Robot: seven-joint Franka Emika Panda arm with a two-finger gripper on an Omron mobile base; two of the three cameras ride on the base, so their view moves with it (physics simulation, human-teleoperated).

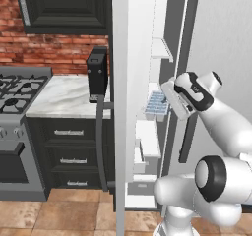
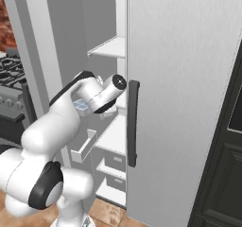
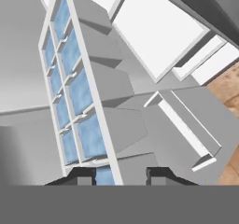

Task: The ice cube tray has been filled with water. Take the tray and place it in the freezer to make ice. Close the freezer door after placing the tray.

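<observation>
One small white ice cube tray [image 1: 156, 105] with pale blue cells is present; the hand view shows two columns of those cells, about five to a column. One dark toaster [image 1: 97, 74] stands on the one marble counter [image 1: 61, 96]. Below it, the dark cabinet [image 1: 69, 154] has three drawers. One grey stove [image 1: 17, 90] stands at the left. One white robot arm [image 2: 61, 141] carries one end effector [image 3: 116, 175].

Red brick wall [image 1: 54, 48], dark cabinets [image 1: 69, 151], marble counter [image 1: 64, 97], terracotta tile floor [image 1: 74, 215].

Glossy white rounded arm [image 1: 221, 127] segments, dark joint rings, small dark-tipped tool [image 3: 122, 174].
</observation>
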